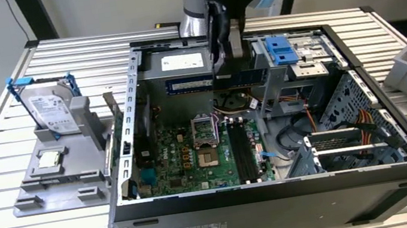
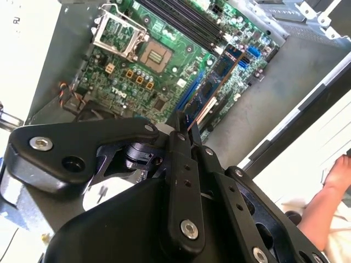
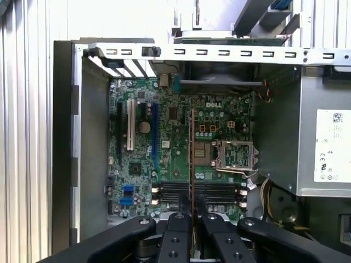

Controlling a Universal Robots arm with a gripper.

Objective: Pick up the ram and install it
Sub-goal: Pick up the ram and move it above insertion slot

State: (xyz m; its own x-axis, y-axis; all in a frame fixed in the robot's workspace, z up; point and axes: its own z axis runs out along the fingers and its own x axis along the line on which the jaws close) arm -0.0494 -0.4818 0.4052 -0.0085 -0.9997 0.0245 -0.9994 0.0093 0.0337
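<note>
With the gripper (image 1: pixel 229 65) clamped on the ram (image 1: pixel 187 85), holding it level over the open computer case (image 1: pixel 283 211) in the exterior view, well above the motherboard (image 1: pixel 185 153). In the second wrist view, pinching the stick between closed fingers (image 2: pixel 181 156), probably for pressing it down edge first. In the first wrist view, carrying it edge-on, turned across the black slots (image 3: pixel 197 192) rather than along them.
</note>
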